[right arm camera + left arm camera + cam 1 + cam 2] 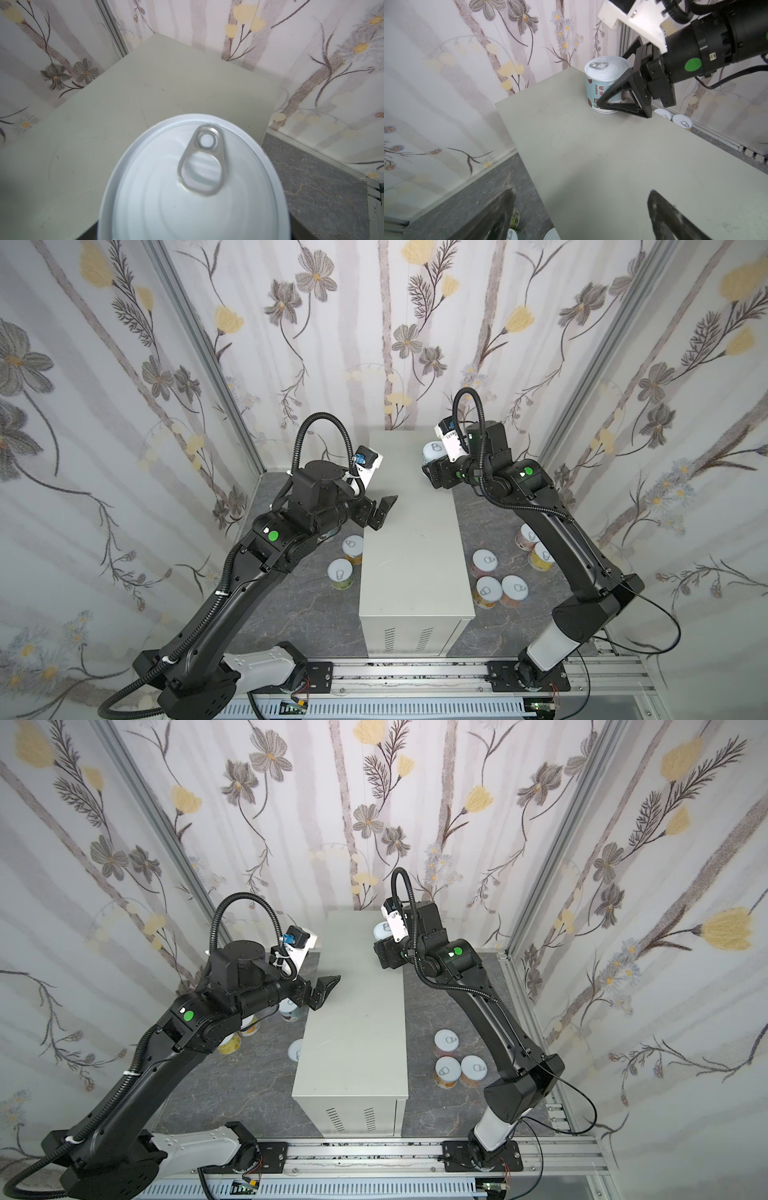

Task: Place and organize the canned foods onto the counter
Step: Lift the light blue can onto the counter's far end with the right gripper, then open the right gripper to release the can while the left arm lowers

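Left wrist view: can (598, 71) on counter (591, 155) inside right gripper (611, 81), grip unclear; left gripper (582, 192) open.

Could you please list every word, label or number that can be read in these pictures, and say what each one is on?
"椰果": on the blue-and-white label of the can standing on the counter, seen in the left wrist view.
Smaller print beside and below those characters: too small to read.
Labels of the other cans: too small or blurred in every view.
No other readable text.
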Available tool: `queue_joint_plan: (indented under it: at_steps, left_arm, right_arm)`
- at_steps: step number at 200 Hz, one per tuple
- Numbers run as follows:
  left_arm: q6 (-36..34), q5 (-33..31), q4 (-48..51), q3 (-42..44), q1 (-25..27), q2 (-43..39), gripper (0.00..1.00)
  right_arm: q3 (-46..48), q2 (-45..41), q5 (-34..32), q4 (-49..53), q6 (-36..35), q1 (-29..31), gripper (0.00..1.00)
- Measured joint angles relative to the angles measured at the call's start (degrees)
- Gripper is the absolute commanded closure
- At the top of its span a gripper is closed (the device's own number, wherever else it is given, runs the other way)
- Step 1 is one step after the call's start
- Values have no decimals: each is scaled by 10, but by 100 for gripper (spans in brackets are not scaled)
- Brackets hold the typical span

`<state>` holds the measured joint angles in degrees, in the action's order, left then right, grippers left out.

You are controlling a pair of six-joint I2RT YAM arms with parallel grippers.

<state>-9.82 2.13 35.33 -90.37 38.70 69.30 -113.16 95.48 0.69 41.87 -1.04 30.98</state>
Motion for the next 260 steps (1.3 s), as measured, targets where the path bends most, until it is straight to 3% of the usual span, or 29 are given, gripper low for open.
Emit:
queue_joint_plan:
  at_steps: [58, 172, 260]
  left_arm:
    - [28, -15, -10, 9, 0, -13, 0]
    - [44, -42, -9, 5, 0, -26, 0]
    - [40, -60, -2, 2, 0, -28, 0]
  right_arm:
    - [-7, 34, 19, -61, 6, -20, 27]
    - [-148, 166, 16, -82, -1, -21, 27]
    - [-177, 197, 4, -99, -1, -24, 27]
